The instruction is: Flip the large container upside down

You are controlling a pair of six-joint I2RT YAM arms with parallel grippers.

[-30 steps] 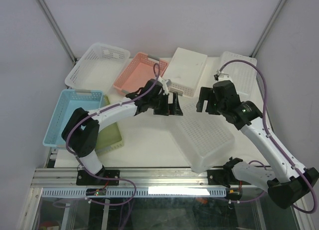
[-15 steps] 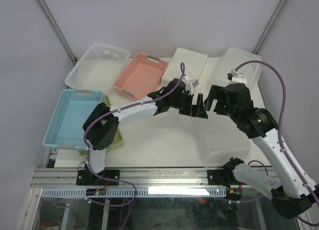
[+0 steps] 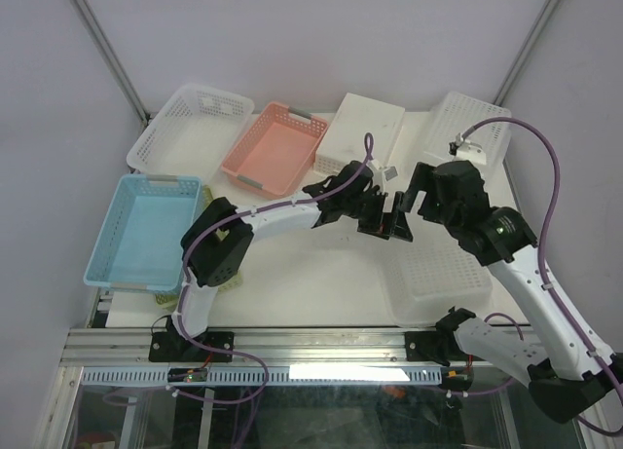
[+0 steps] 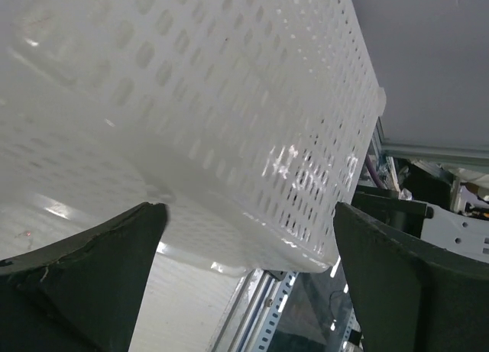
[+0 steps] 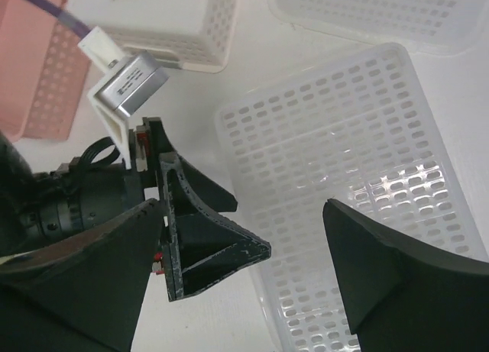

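Large container [image 3: 443, 271]: white plastic, long box shape with round corners, rows of little slot holes all over, shiny in spots. Lying flat and bottom up on the table [image 3: 311, 283], at the lower right of the top view.

Other things: pink basket [image 3: 273, 149] and white basket [image 3: 195, 123] with holes at the upper left. Blue basket [image 3: 146, 225] at the left. Smooth white box [image 3: 362, 128] at the top middle. One more holey white tray [image 3: 474, 123] at the upper right.

Change from a second ago: large container slanted across the lower middle of the table then, now over to the right and sitting straighter. Left arm stretched farther to the right. Both tools closer together, near the middle of the table.

Left tool [image 3: 387, 219]: black, with pointy fingers spread wide and nothing held. Just beside the upper left corner of the large container; touching or not, cannot tell. In the left wrist view, the holey side wall filling most of the frame past the fingers.

Right tool [image 5: 243, 208]: fingers spread wide too, nothing held. Up in the air, higher than the left tool, by the far end of the large container.
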